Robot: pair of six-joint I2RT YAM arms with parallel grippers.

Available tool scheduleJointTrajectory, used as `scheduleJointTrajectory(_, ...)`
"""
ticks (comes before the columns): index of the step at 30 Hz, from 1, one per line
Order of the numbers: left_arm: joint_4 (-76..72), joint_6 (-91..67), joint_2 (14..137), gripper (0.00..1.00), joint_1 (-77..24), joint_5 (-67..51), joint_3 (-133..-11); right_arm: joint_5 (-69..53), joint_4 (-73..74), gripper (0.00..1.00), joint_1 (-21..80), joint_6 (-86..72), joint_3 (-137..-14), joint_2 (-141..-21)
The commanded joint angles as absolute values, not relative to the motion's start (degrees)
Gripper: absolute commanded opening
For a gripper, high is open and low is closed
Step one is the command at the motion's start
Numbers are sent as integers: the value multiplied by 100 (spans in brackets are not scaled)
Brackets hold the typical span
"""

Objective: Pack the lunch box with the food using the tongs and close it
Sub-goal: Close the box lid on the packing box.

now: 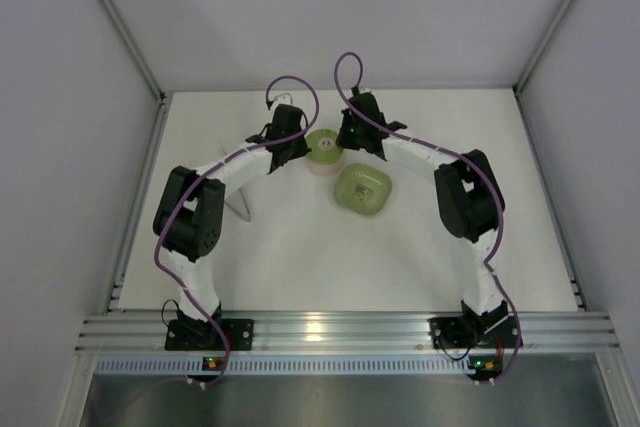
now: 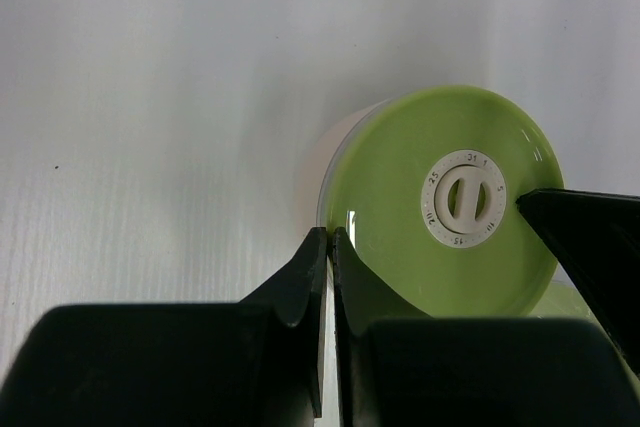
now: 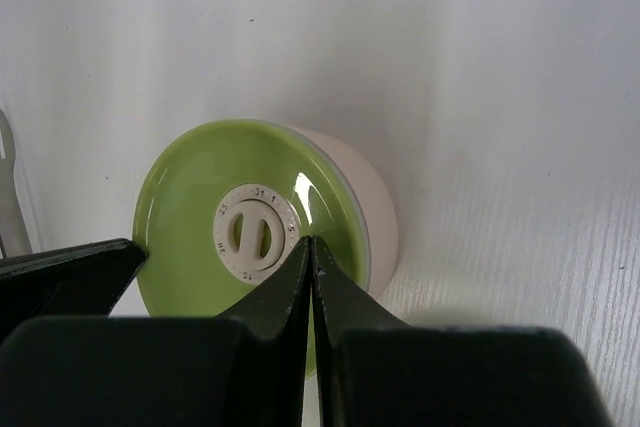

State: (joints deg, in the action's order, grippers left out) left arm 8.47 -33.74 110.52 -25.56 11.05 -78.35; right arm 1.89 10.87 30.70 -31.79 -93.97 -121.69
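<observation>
The lunch box [image 1: 325,152] stands at the back middle of the table, its cream wall [image 3: 378,209] under the light-green lid [image 2: 440,217] with a white centre mark [image 3: 255,230]. The lid lies flat on the box. My left gripper [image 2: 330,237] is shut, with its tips at the lid's left rim. My right gripper [image 3: 311,245] is shut too, its tips over the lid just beside the centre mark. From above, the left gripper [image 1: 300,154] and the right gripper [image 1: 345,142] flank the box. The tongs [image 1: 240,209] lie on the table to the left, under the left arm. No food shows.
A green rounded-square dish [image 1: 362,189] sits just right and in front of the lunch box, below the right forearm. White walls stand behind and on both sides. An aluminium rail [image 1: 330,329] runs along the near edge.
</observation>
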Motion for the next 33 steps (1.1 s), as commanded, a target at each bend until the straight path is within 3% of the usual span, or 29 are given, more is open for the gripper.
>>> scheduleJointTrajectory(1,2250,-3199,11478,0,-2663,940,-7620,624,1951,0,3199,-3102,-8851,-12726)
scheduleJointTrajectory(19,2276,-3190,11479,1,-2663,940,-7655,607,1767,0,3270,-3225,-8367,-12612)
scheduleJointTrajectory(24,2311,-3190,11461,6,-2663,932,-7699,554,1793,0,3270,-3225,-8358,-12498)
scheduleJointTrajectory(33,2355,-3147,11329,26,-2663,949,-7805,501,1925,0,3270,-3155,-8490,-12366)
